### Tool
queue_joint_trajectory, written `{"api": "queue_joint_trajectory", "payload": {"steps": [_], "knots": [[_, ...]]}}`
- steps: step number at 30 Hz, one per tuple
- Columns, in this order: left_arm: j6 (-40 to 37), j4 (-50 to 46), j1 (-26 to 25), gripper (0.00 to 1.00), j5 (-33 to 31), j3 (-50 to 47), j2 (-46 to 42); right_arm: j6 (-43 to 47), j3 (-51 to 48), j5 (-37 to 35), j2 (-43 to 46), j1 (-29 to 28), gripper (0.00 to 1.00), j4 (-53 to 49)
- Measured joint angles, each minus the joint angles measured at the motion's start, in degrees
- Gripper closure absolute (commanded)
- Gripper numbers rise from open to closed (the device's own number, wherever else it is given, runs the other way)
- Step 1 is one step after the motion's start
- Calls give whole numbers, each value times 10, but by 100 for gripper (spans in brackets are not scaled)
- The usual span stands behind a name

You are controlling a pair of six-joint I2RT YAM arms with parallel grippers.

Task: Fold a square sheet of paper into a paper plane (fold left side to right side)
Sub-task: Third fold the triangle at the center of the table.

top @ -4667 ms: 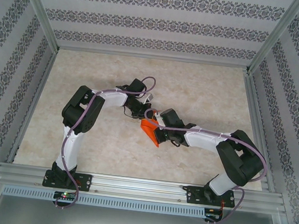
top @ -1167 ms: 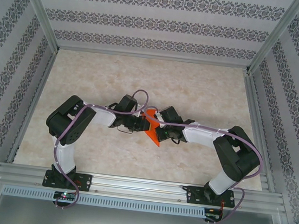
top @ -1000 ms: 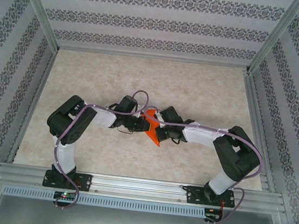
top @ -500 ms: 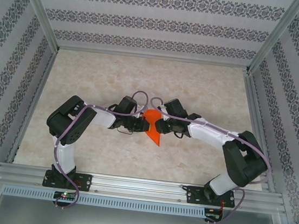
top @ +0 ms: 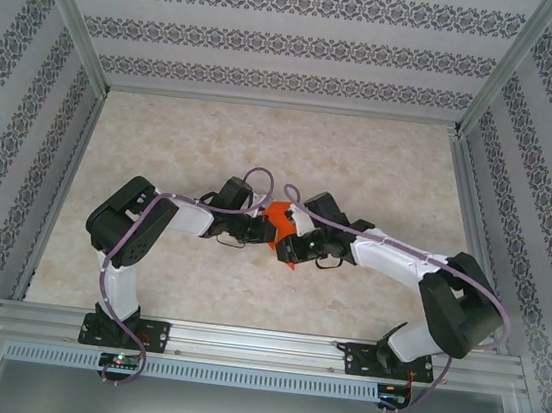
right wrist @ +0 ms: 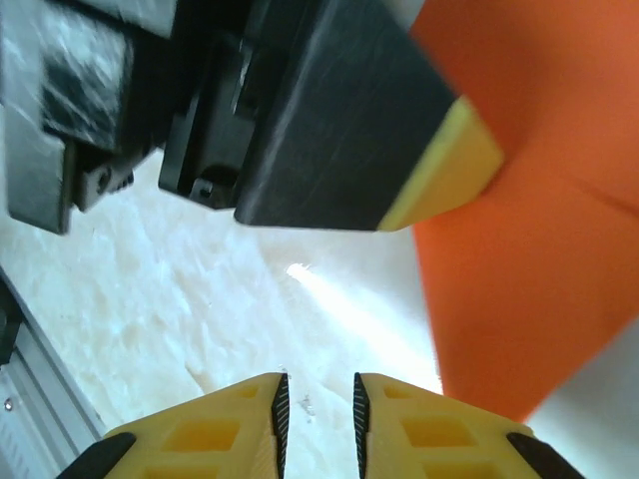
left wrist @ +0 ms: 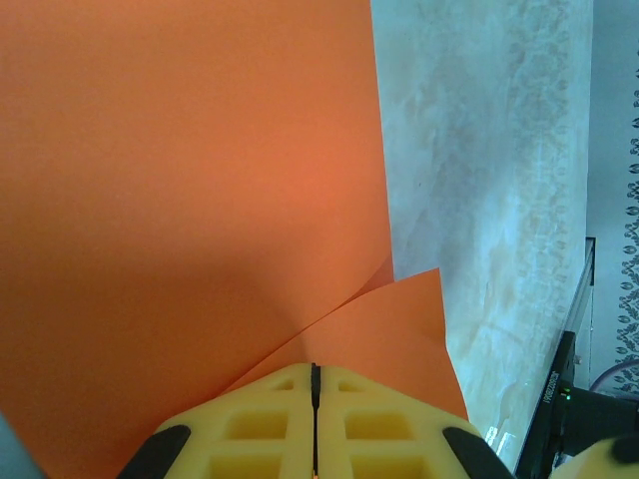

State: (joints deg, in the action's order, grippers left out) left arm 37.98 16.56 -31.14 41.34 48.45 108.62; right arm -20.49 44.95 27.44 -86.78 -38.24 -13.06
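**Operator:** What did I have from above?

**Observer:** Your two arms were bent inward, elbows out to either side, and met at the middle of the table (top: 361,167). The left claw (top: 259,231) and the right claw (top: 292,248) were nose to nose. The orange paper (top: 277,215) sat between them, with a pointed tip poking out toward you beneath the right claw.

**Operator:** And my left wrist camera?

**Observer:** Your left claw was clenched on the paper. Its yellow fingers (left wrist: 280,384) were pressed flat together, and a corner flap of the sheet ran into the seam. The paper spread to the left as a broad, smooth face, creased where the flap met it. The table lay to the right.

**Operator:** My right wrist camera?

**Observer:** Your right claw was released. Its fingers (right wrist: 250,394) stood a narrow slit apart, with nothing but table between them. It hung just beside the paper's pointed lower corner. The left claw's black, yellow-tipped finger (right wrist: 339,120) lay on the sheet.
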Motion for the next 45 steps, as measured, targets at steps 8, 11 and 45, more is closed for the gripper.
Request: {"api": "queue_joint_trajectory", "payload": {"steps": [8, 11, 45], "knots": [[0, 0, 0, 91, 0, 0, 0, -2, 14, -1, -60, -9, 75, -13], [0, 0, 0, 91, 0, 0, 0, -2, 18, -9, -65, -9, 75, -18], [-4, -6, 0, 92, -7, 0, -3, -2, 2, 22, -89, 18, 75, 2]]}}
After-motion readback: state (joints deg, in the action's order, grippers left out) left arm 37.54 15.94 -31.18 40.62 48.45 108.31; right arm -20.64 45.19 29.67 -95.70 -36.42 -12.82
